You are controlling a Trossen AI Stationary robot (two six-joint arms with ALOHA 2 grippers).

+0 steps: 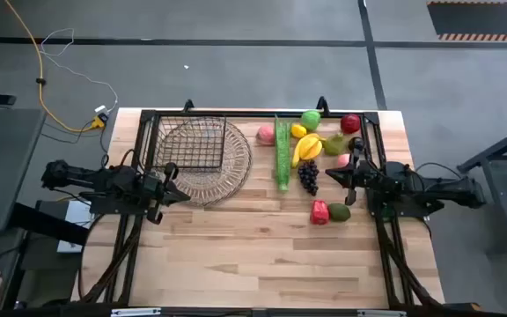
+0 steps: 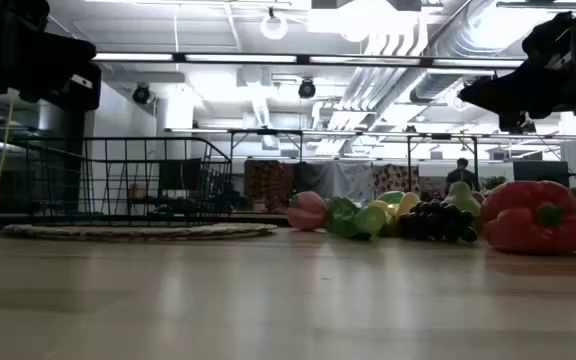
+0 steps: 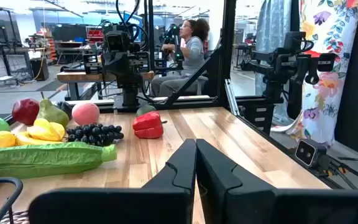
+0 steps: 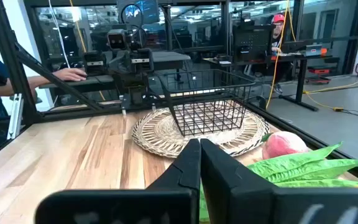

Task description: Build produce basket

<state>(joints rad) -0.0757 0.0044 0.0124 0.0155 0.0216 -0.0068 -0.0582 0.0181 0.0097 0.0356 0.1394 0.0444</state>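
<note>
The basket (image 1: 202, 143), a black wire-mesh one, is seen empty on the round wicker tray (image 1: 227, 180) at the far left of the counter (image 1: 253, 255), and no produce has yet been placed in it, so the task is judged to be at its very start. The produce is gathered well apart from it on the right: a long green stalk (image 1: 282, 151), a peach (image 1: 266, 134), bananas (image 1: 307, 148), a green apple (image 1: 311, 119), a red apple (image 1: 350, 123), purple grapes (image 1: 308, 175), a red pepper (image 1: 319, 211) and an avocado (image 1: 339, 211).

The right gripper (image 1: 333, 173) is held above the counter just beside the grapes, with its fingers (image 4: 188, 165) pressed together and nothing between them. The left gripper (image 1: 177, 195) is parked at the near edge of the tray, likewise closed on nothing.

For the next move, an opening of the right gripper is called for, followed by a descent onto a nearby piece, probably the grapes or the pepper, before it is carried across to the basket
</note>
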